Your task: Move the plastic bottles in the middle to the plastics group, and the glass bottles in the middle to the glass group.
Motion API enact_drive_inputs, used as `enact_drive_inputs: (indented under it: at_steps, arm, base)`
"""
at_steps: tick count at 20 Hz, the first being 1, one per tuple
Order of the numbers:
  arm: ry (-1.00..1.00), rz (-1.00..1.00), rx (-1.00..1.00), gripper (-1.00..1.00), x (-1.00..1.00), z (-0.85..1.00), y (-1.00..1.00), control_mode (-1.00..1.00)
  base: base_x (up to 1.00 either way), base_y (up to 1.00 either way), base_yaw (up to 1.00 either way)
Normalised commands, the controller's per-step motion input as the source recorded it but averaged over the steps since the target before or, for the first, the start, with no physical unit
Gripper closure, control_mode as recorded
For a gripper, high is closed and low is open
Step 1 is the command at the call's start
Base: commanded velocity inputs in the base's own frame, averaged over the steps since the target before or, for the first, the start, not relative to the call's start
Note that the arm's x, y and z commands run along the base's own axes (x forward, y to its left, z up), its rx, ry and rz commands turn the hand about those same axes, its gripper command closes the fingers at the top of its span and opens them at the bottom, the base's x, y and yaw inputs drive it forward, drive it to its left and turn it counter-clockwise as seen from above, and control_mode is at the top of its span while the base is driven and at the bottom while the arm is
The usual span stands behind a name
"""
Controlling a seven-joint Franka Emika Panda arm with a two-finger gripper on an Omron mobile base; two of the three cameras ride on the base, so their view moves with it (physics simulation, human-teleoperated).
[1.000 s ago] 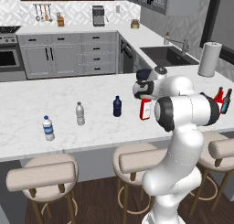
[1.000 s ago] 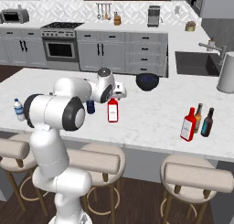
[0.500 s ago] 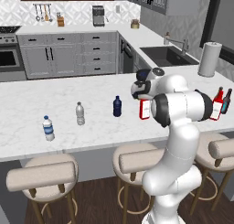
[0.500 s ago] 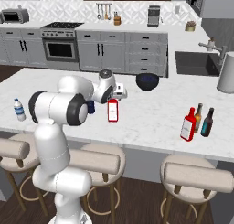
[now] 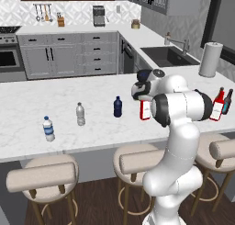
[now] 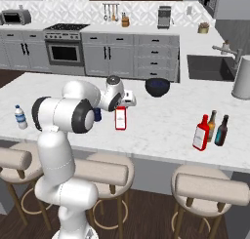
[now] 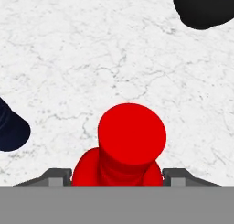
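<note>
Right, red glass bottle (image 6: 120, 118) w/ white label stands upright mid-counter, gripper (image 6: 128, 99) directly over it. Hand view looks straight down on its red cap (image 7: 132, 134), centred between the two finger tips (image 7: 56, 176), so alignment looks set for a neck grab. Jaws straddle the neck; can't tell if pads touch it yet, so can't call them apart or clamped.

Navy plastic bottle (image 5: 118, 106) sits just left of it, untouched.

Second red bottle (image 6: 200, 132) is far right, touching or just beside the glass group: brown bottle (image 6: 211, 126) and dark teal bottle (image 6: 221, 130). Judging by that, one glass move is done.

Plastics group far left: labelled water bottle (image 5: 48, 128), plain one (image 5: 81, 114).

Dark bowl (image 6: 157, 87) behind; contents not visible. Countertop (image 5: 69, 93) marble.
</note>
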Motion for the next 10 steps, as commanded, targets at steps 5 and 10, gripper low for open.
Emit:
enact_drive_inputs:
  at_steps: [5,10]
  arm:
    - [-0.01,0.00,0.01,1.00,-0.04,-0.05,-0.05,-1.00]
    - [-0.08,0.00,0.00,1.00,-0.16,0.17,-0.15,-1.00]
  base:
    - [0.00,0.00,0.00]
    - [0.00,0.00,0.00]
